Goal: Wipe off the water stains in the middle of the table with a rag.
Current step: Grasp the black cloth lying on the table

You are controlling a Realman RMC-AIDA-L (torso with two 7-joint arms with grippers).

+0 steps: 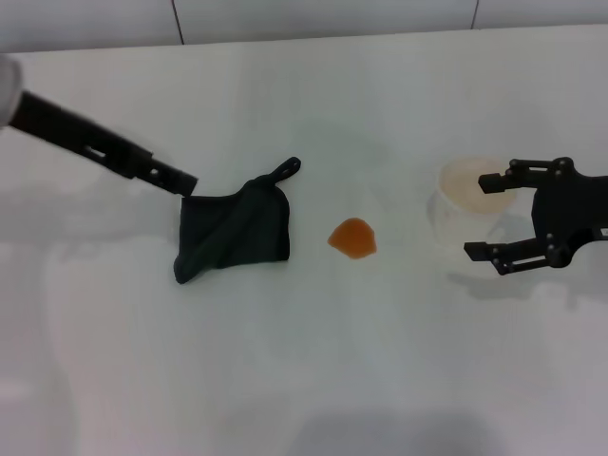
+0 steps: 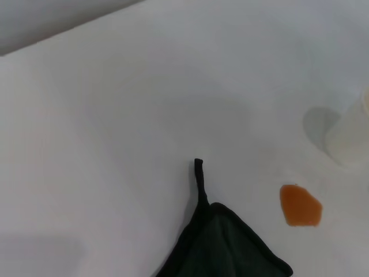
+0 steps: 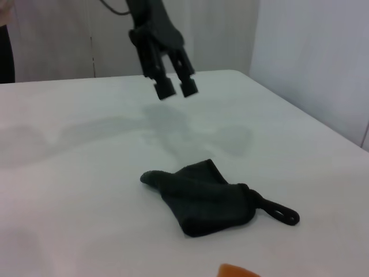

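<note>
The rag lies crumpled left of centre on the table, near the orange water stains. The left pincer hovers above it, fingers apart; it should descend onto the bunched middle, and clamp firmly. The right pincer, fingers apart, waits at the cup.

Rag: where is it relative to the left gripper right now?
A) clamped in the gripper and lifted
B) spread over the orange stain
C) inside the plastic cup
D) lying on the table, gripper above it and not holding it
D: the rag lies crumpled on the table, while the left gripper hangs above it with a clear gap, holding nothing; the water stains sit uncovered beside the rag.
</note>
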